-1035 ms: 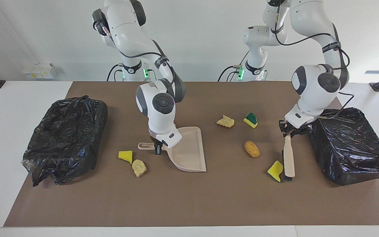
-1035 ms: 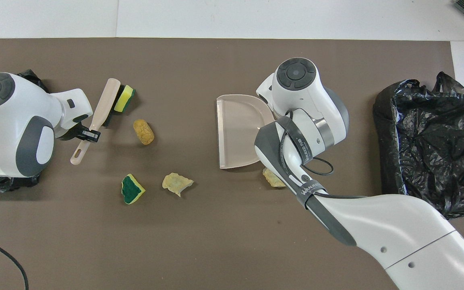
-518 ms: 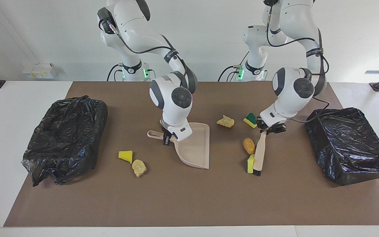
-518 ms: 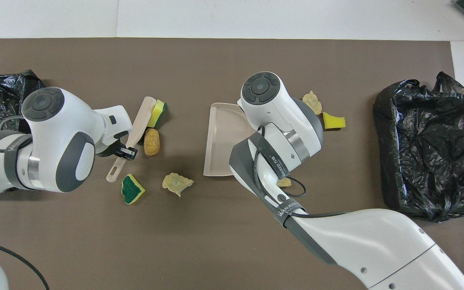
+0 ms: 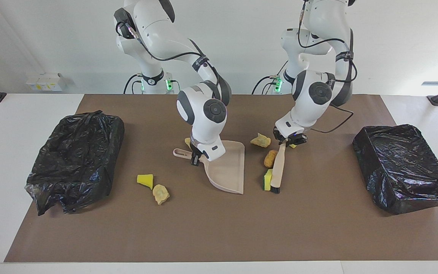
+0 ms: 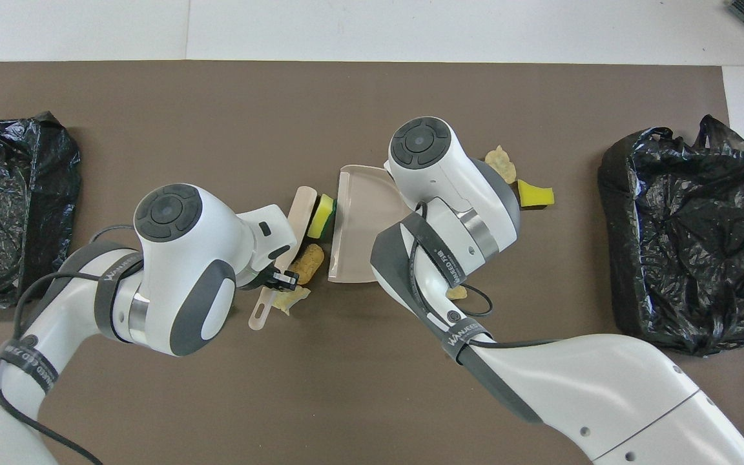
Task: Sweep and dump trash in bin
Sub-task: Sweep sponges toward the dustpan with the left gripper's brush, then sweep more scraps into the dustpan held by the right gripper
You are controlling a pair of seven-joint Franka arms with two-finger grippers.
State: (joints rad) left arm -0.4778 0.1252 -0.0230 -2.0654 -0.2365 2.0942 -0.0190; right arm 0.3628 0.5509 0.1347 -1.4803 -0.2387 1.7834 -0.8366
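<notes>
Left end effector (image 5: 289, 139) clamps the brush (image 5: 277, 167), shoving 2 trash (image 5: 267, 179) bits toward the dustpan (image 5: 226, 169), right end effector (image 5: 195, 156) gripping its handle. Risk: pieces slipping past the lip.

Both my arms are reaching low over mid-table, wrists bent down.
My left gripper (image 5: 282, 141) is clamping tight, forearm slanting in from my side; my right gripper (image 5: 195, 159) is pinching closed, pointing straight down, elbow raised.
</notes>
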